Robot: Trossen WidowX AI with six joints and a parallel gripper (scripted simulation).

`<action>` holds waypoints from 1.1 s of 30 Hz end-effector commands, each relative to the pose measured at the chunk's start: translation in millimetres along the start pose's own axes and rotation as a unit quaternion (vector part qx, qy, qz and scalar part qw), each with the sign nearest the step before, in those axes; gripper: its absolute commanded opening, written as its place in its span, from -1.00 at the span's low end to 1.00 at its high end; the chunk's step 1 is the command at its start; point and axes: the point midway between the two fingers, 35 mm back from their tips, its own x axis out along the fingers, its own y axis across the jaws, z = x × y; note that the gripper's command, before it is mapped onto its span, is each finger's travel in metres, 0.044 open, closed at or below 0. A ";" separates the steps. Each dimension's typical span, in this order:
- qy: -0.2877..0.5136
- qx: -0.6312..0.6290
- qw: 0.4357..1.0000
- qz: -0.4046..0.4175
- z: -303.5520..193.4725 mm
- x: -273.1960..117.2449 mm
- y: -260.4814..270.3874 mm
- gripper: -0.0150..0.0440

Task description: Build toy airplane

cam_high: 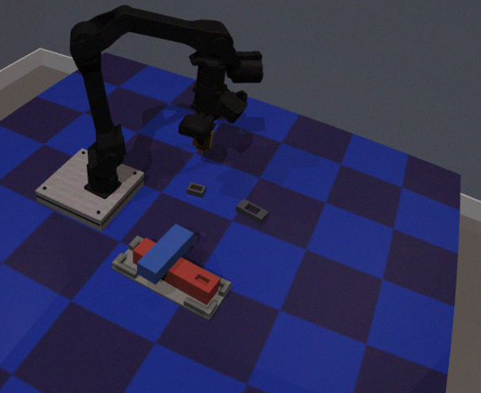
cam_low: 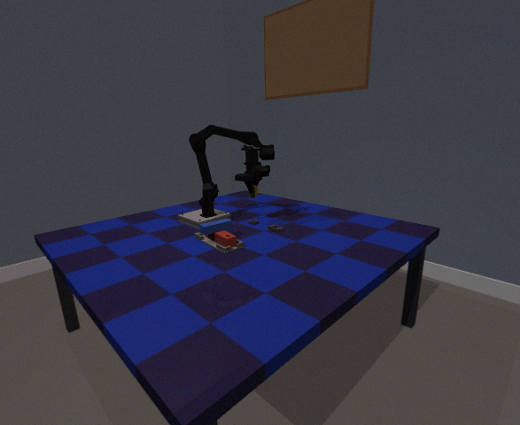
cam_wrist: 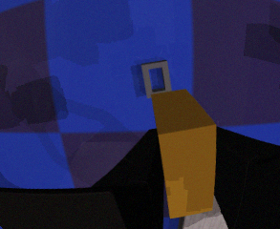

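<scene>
The orange tail fin [cam_high: 205, 142] [cam_low: 253, 190] [cam_wrist: 187, 167] is gripped between the black fingers [cam_high: 201, 142] [cam_low: 252, 190], which stand closed down to a narrow gap with the fin filling it. Fin and fingers are up off the surface [cam_high: 345, 254] [cam_low: 268, 269] [cam_wrist: 120, 62], with the fin reaching down past the fingertips; its tab is hard to make out, perhaps because the light is so dim. Below the fingers, and a little to the jig side of them, a small grey holder [cam_high: 196, 189] [cam_low: 253, 221] [cam_wrist: 145, 81] with a rectangular opening sits apart from the fin. Farther from the fingers, past that small holder, lies a larger grey holder [cam_high: 252, 209] [cam_low: 275, 227], also with an opening in its top. Beyond both, well apart from the fingers, the jig [cam_high: 157, 286] [cam_low: 239, 245] carries the red fuselage [cam_high: 192, 280] [cam_low: 225, 238], lying flat in the cradle. The blue wing [cam_high: 165, 252] [cam_low: 215, 226] lies across the fuselage, and the socket [cam_high: 201, 279] near one end of the fuselage is unfilled. Off to the side of the fingers, the arm [cam_high: 97, 101] [cam_low: 202, 165] rises from a pale base plate [cam_high: 69, 186] [cam_low: 188, 218] and bends over to point its fingers downward.
</scene>
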 end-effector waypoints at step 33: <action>-0.012 0.046 0.999 0.002 57.5 2.2 -56.2 -0.49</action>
